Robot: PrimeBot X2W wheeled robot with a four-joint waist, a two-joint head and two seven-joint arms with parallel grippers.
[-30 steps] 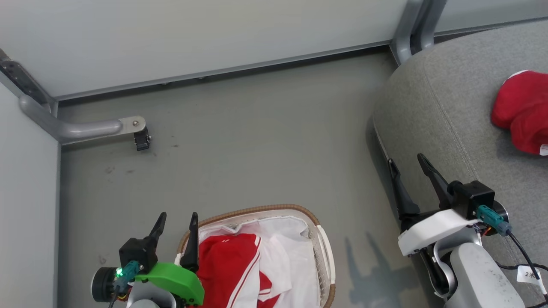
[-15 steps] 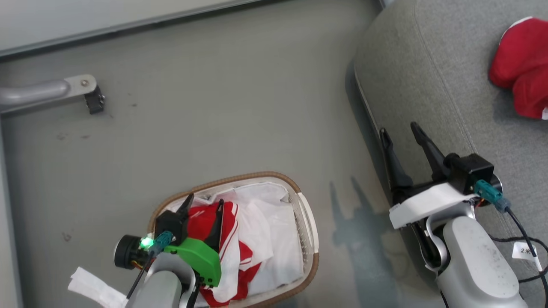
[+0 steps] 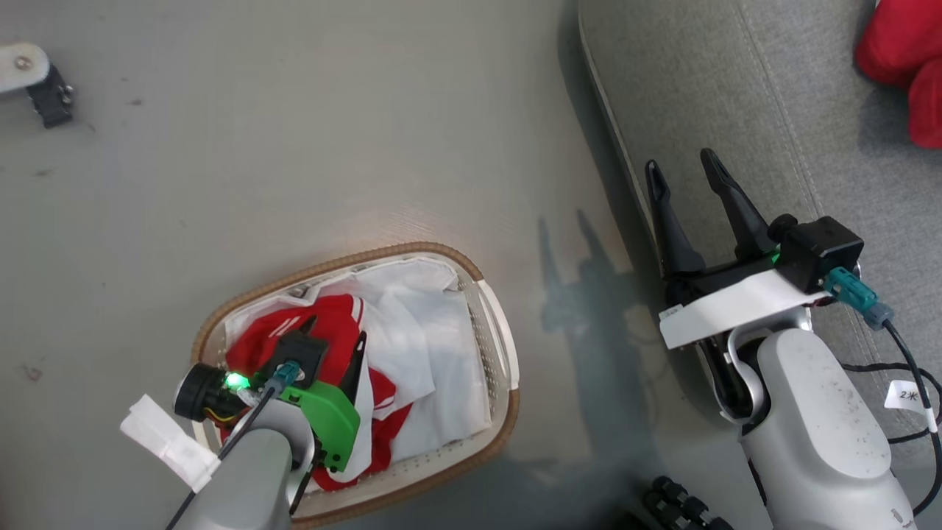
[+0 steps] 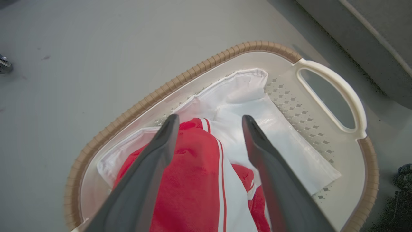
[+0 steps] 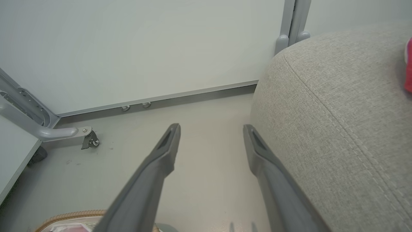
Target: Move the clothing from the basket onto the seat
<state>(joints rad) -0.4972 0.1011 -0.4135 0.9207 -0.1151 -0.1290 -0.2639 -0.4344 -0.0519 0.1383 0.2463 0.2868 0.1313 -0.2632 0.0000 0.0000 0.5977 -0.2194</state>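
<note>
Beneath the wide-spread left hand (image 4: 209, 120), red white-striped fabric clothing (image 4: 193, 167) lies in the oval white perforated plastic basket (image 4: 299, 109), possibly touching; right hand (image 3: 679, 160) likewise wide, empty.

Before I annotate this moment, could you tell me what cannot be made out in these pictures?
- Head view: the left gripper and its green mount cover part of the clothing in the basket, so the number of pieces is unclear.
- Head view: the red garment on the seat is cut off by the corner.
- Left wrist view: whether the fingers touch the clothing cannot be told.
</note>
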